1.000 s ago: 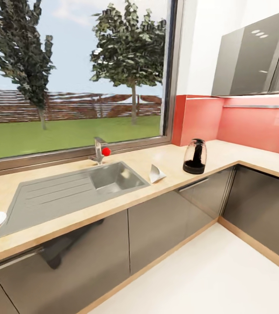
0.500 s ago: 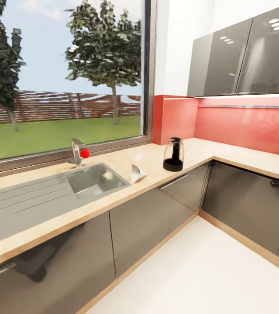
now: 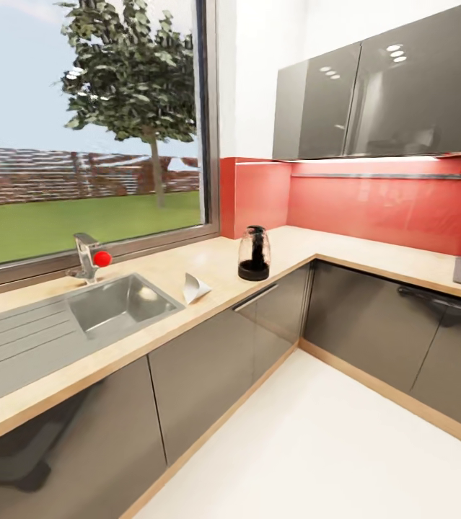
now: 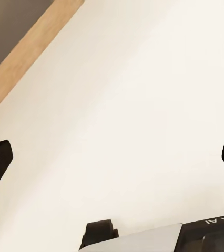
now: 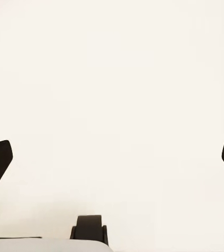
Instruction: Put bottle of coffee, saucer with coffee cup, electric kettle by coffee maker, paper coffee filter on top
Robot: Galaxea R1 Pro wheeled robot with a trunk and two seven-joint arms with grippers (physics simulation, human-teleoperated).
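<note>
Item: electric kettle [image 3: 254, 253] standing on bench [image 3: 208, 263], far corner, w/ paper coffee filter [image 3: 195, 288] lying left of it, nr sink [image 3: 118, 306]. Left claw [image 4: 112, 157] & right claw [image 5: 112, 157] both hanging released, carrying nothing, over floor. Risk: base is rolling close; could be clipping cabinets.

A: Our head cam looks down across the corner countertop [image 3: 208, 263] from well back.
B: Yep, and our 2 wrist cams face the pale floor [image 4: 143, 105], which all 3 share.
</note>
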